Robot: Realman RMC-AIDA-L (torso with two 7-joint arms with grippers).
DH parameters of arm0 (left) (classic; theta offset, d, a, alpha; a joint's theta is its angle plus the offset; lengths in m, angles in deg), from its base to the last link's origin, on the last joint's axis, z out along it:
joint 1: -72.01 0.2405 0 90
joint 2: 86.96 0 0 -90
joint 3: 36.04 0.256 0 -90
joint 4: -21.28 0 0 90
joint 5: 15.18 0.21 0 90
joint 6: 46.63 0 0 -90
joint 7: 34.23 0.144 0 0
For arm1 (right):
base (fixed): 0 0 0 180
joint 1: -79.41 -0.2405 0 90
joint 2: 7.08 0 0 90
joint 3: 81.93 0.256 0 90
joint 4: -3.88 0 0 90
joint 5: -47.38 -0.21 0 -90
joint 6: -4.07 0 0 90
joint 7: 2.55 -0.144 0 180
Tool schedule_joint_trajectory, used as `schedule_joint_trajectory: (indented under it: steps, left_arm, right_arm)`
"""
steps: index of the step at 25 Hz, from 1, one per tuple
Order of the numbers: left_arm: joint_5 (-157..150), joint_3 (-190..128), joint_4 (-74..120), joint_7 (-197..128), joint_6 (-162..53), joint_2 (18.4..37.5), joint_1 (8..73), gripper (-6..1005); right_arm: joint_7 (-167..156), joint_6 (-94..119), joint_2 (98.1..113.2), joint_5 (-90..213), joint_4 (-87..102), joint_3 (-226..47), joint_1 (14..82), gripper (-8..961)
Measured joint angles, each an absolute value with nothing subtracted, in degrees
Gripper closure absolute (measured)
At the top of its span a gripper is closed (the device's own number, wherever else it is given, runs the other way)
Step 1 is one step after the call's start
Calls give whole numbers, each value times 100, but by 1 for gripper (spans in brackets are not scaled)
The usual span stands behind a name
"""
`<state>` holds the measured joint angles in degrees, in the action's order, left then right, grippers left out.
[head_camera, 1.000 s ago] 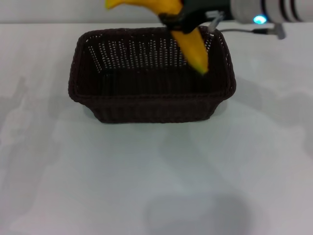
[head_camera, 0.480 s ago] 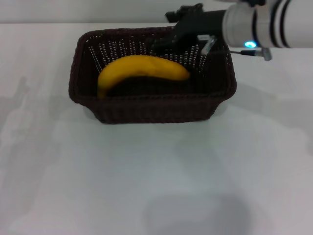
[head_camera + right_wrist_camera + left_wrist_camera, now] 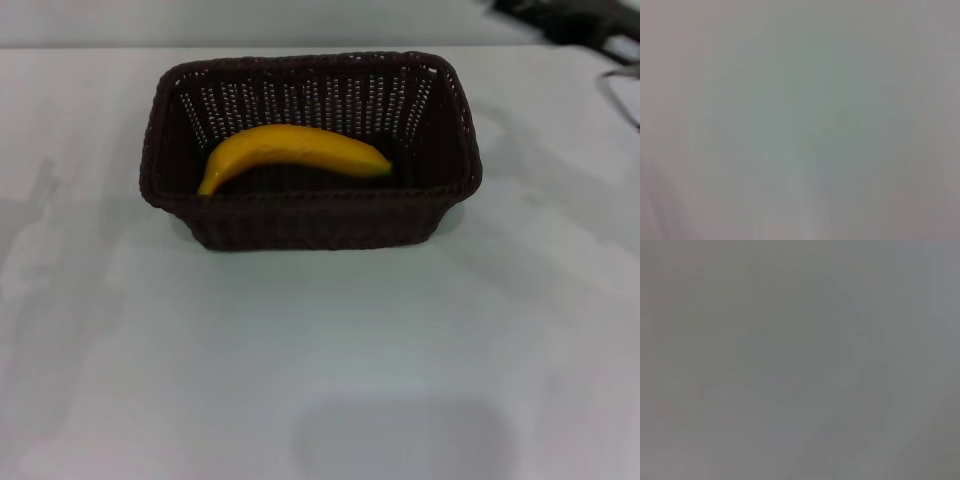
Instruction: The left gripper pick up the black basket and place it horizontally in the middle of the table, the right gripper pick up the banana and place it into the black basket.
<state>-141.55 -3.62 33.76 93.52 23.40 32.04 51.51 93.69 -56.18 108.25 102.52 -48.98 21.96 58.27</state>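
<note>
The black basket (image 3: 312,203) stands lengthwise across the middle of the white table (image 3: 320,360), toward the far side. The yellow banana (image 3: 295,150) lies flat inside it on the bottom, its ends pointing left and right. My right gripper (image 3: 575,18) shows only as a dark shape at the far right corner of the head view, well clear of the basket and holding nothing that I can see. My left gripper is out of view. Both wrist views show only a plain grey surface.
A thin cable (image 3: 618,85) loops at the right edge near the right arm. A faint shadow lies on the table near the front edge (image 3: 400,440).
The banana went from hanging in the right gripper above the basket to lying inside it. The right arm has let go and pulled back up to the far right corner.
</note>
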Motion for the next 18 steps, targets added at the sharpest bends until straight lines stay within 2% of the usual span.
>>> schedule_joint_trajectory:
  steps: [3,6,10,18]
  left_arm:
    - [-14155,-362,3376,9403,2336,3200,5152,136]
    - [-14155,-362,3377,9573,2333,3208,5161,136]
    - [-14162,-363,3275,9929,2344,3218,5168,136]
    - [-14190,-362,3102,10450,2472,3235,5178,136]
  right_arm:
    - [11291,-7117,10831,8571,-3206,2464,5846,110]
    - [13158,-7725,10867,7804,-2186,2466,6015,110]
    - [14571,-7340,10896,7414,-1497,2455,6175,110]
    - [14834,-6979,10886,7194,-940,2482,6255,110]
